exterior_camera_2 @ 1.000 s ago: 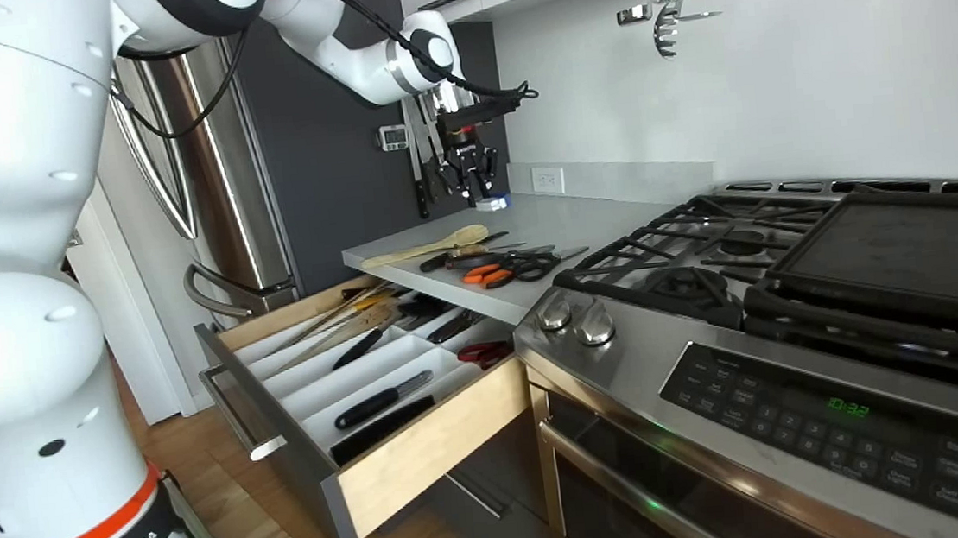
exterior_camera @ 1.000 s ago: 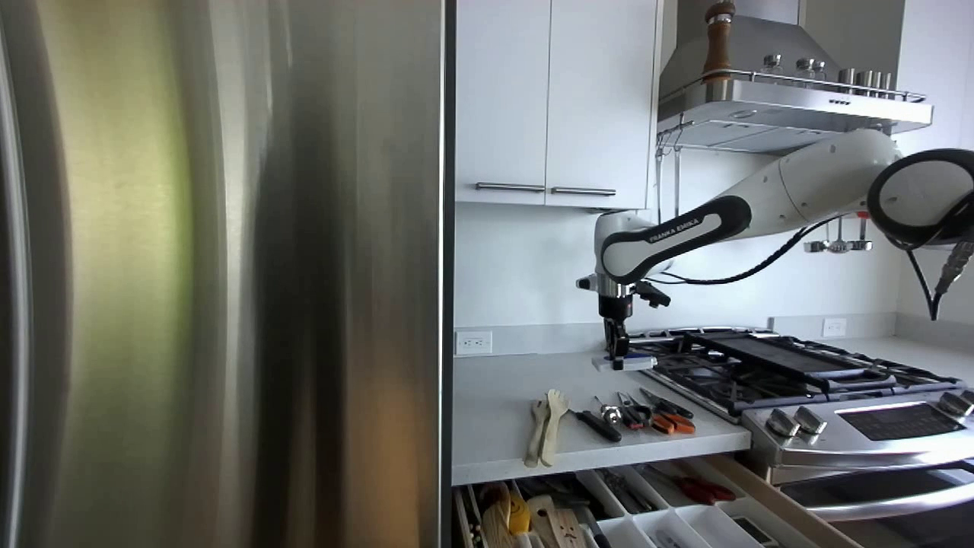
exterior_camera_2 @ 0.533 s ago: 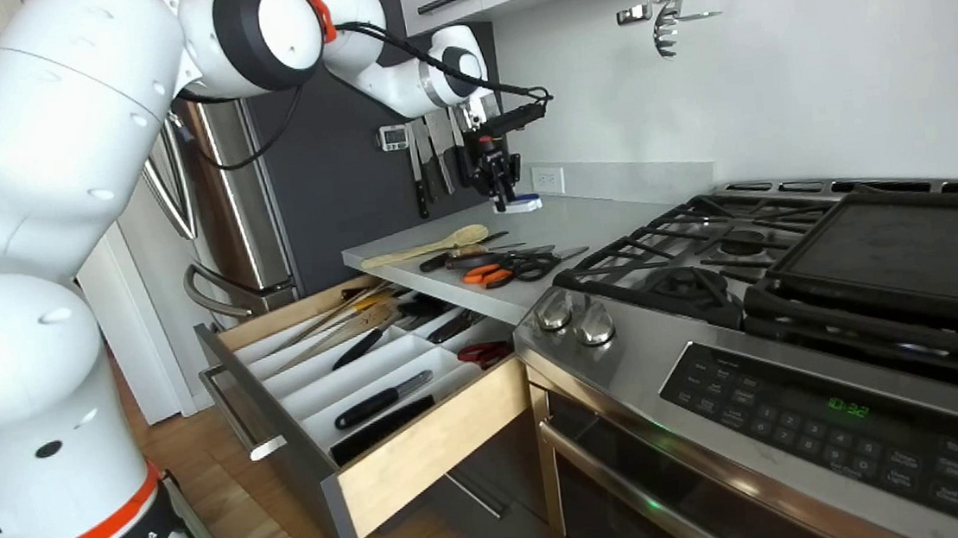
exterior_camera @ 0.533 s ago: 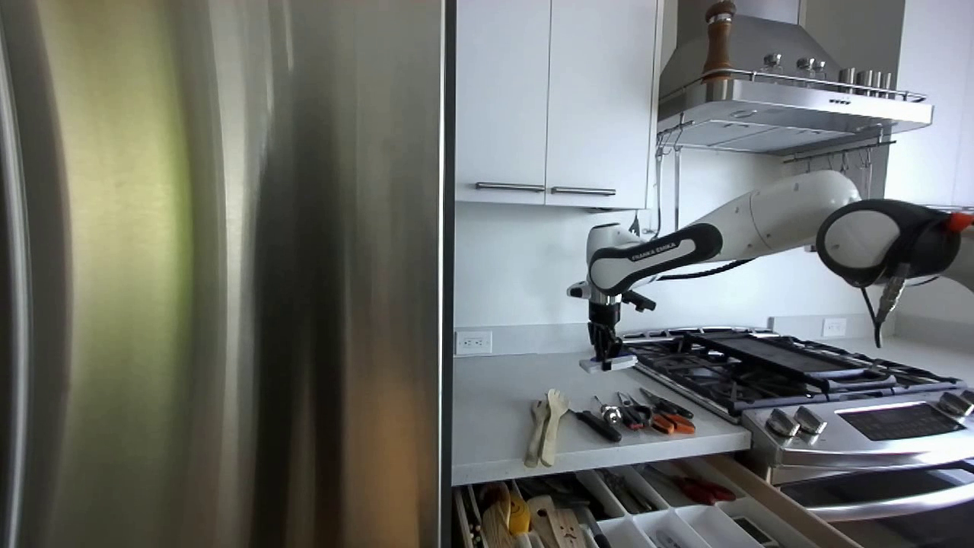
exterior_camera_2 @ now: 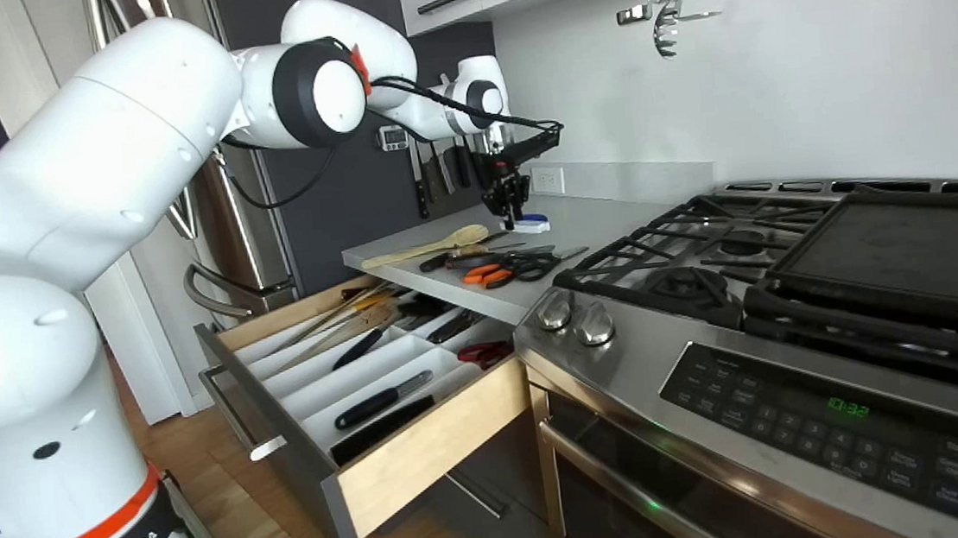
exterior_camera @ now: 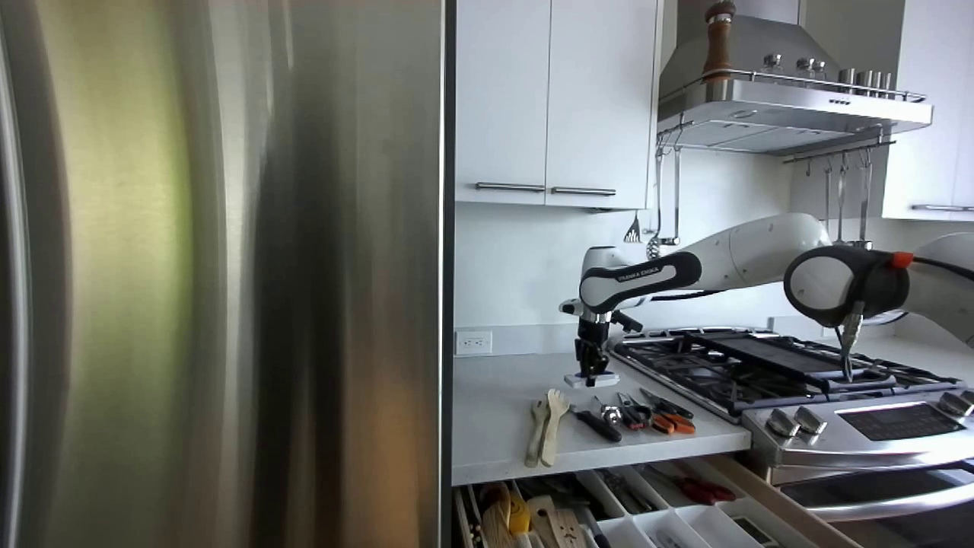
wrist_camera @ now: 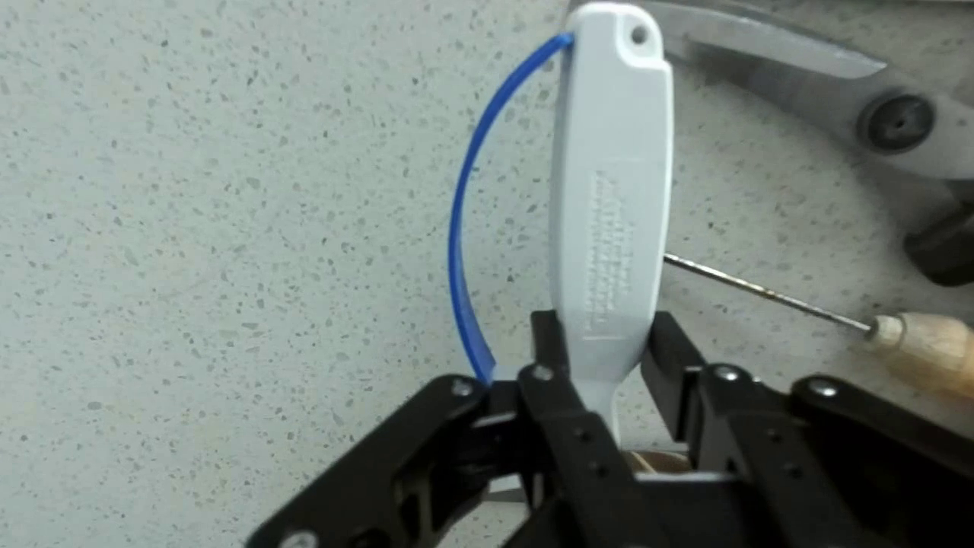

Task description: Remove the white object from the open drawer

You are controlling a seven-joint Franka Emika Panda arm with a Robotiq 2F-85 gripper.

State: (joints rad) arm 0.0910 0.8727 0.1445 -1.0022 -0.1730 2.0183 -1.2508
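Note:
A white plastic tool with a blue loop shows in the wrist view [wrist_camera: 612, 190]. My gripper [wrist_camera: 609, 335] is shut on it, with one finger on each side of its narrowing end. The white tool also shows in both exterior views [exterior_camera: 574, 382] [exterior_camera_2: 532, 227], flat and low above the countertop [exterior_camera_2: 578, 208]. The gripper [exterior_camera_2: 512, 221] points down; the gap under the tool is hard to tell. The open drawer [exterior_camera_2: 434, 451] stands below the counter's front edge, with white dividers and several utensils inside. The tool's narrow end is partly hidden behind the fingers.
Wooden utensils [exterior_camera: 554, 426], a black-handled knife [exterior_camera: 598, 425] and orange-handled scissors [exterior_camera: 673, 423] lie on the counter's front part. A thin metal spike with a wooden handle [wrist_camera: 924, 346] lies beside the white tool. A gas stove [exterior_camera_2: 689, 285] adjoins the counter; knives [exterior_camera_2: 434, 177] hang on the dark panel.
My gripper, holding the white tool, has moved down towards the countertop, and closer to the utensils at the front. The drawer and the things in it have not moved.

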